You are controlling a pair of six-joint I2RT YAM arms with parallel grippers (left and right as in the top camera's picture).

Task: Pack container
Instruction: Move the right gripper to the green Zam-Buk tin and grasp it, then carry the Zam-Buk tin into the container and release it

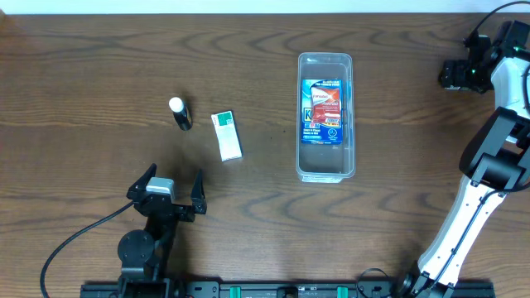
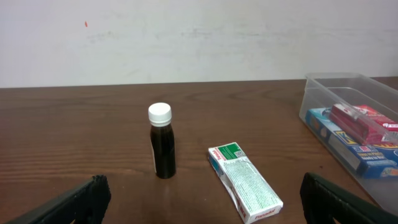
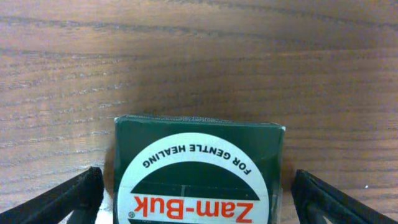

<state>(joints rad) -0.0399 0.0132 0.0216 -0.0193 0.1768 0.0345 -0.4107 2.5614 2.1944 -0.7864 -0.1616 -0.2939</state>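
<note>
Evidently the right gripper [image 3: 196,183] is standing wide, straddling the green Zam-Buk box [image 3: 199,146] on the worktop [image 3: 199,50]. It is seemingly not gripping yet, so closing comes next. The left gripper [image 1: 174,178] is waiting wide, with the bottle [image 1: 180,113] and packet [image 1: 226,136] ahead and nothing blocking.

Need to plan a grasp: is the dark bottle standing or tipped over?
Upright. The dark bottle stands on its base, with its white cap at the top.
</note>
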